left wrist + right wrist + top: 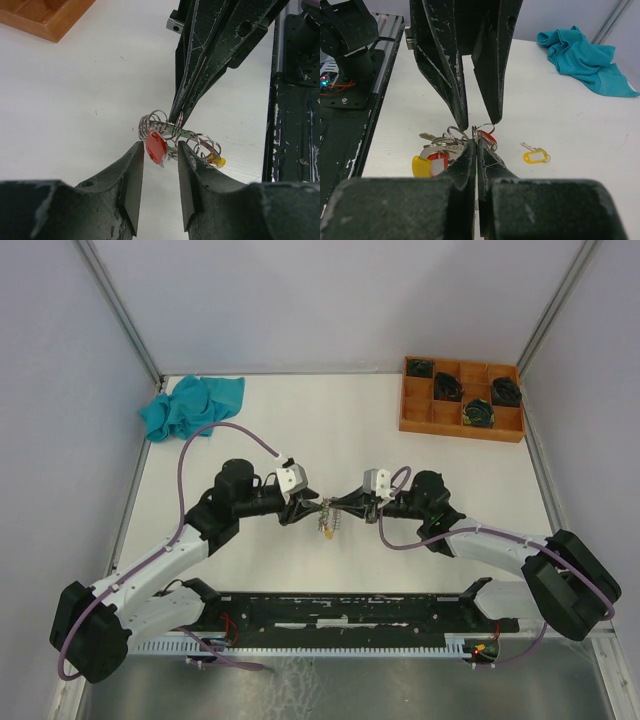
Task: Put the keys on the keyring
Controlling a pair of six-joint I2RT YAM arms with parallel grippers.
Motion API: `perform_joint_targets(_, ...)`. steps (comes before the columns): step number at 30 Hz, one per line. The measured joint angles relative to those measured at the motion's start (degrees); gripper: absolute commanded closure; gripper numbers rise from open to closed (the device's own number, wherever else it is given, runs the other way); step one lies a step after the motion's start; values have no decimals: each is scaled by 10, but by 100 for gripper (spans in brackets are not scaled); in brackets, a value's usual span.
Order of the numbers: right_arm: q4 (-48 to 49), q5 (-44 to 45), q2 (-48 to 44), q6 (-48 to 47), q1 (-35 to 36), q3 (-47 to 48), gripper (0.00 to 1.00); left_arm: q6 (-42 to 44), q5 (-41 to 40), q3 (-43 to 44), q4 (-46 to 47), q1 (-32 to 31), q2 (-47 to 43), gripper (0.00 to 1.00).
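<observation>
Scene: two black arms meet tip to tip at the middle of a white table (pixel 300 430).
Left gripper (pixel 160 150): jaws part-way apart, one on each side of the red-tagged key (pixel 156 146). Whether they press on it cannot be told.
Right gripper (pixel 476 144): jaws closed together, pinching a wire loop of the keyring (pixel 165 127).
Keyring: a silvery coil at the table's middle, between both grippers' tips. Its yellow tag (pixel 425 166) shows at one end, with its edge behind the right fingers.
Loose key (pixel 535 156): small, with a pale yellow tag, lying flat on the table near the cluster but apart from it.
Hard to make out: a green sliver inside the coil. From above, the whole cluster is a tiny blur under the fingertips.
Far edge: a wooden tray (pixel 460 428) holding black coils (pixel 478 412) on the right, and a crumpled teal cloth (pixel 190 405) on the left.
</observation>
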Motion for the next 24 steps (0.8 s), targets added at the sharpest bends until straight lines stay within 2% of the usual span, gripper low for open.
perform_joint_targets(10, -4, -25, -8, 0, 0, 0, 99, 12, 44, 0, 0, 0, 13, 66)
perform_joint_targets(24, -23, -44, -10, 0, 0, 3, 99, 17, 57, 0, -2, 0, 20, 76)
